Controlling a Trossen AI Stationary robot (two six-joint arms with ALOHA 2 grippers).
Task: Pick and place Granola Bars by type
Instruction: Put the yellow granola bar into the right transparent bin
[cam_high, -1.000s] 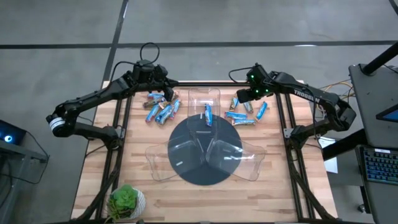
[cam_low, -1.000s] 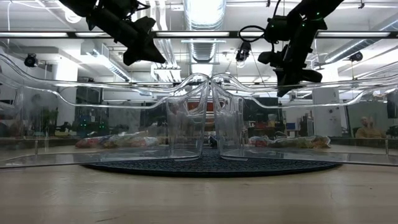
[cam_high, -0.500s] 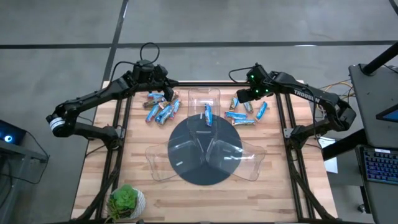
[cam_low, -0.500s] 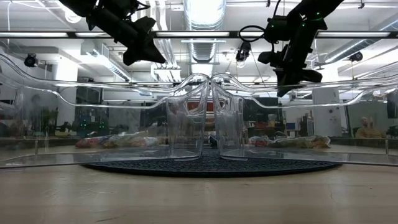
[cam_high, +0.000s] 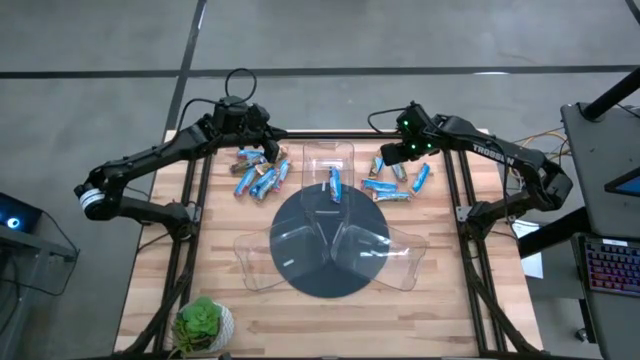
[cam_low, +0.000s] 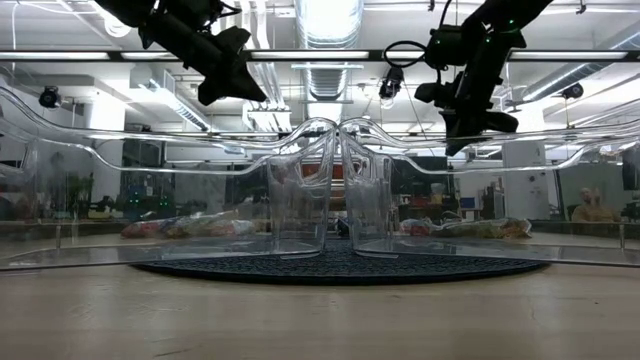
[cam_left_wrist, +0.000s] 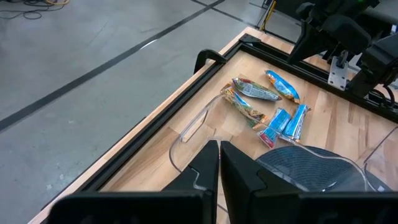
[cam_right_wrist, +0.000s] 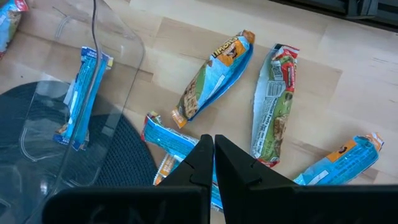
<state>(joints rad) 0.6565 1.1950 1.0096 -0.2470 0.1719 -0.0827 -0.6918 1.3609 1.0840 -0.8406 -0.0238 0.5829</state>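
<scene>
Granola Bars (cam_high: 262, 176) are seen in two loose heaps at the far side of the counter (cam_high: 250, 320), one heap under each arm, while a single blue bar (cam_high: 334, 184) already lies in the far clear tray (cam_high: 330, 160). Nothing has been moved over the past second, so sorting appears barely begun. The left hand (cam_high: 268, 150) and right hand (cam_high: 392, 152) are both held clenched and empty, hovering well above the counter.

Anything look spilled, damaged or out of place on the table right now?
Nothing stands out. The granola bars lie loose in two piles, left and right, one blue bar already in the far clear tray. The wrappers look intact.
</scene>
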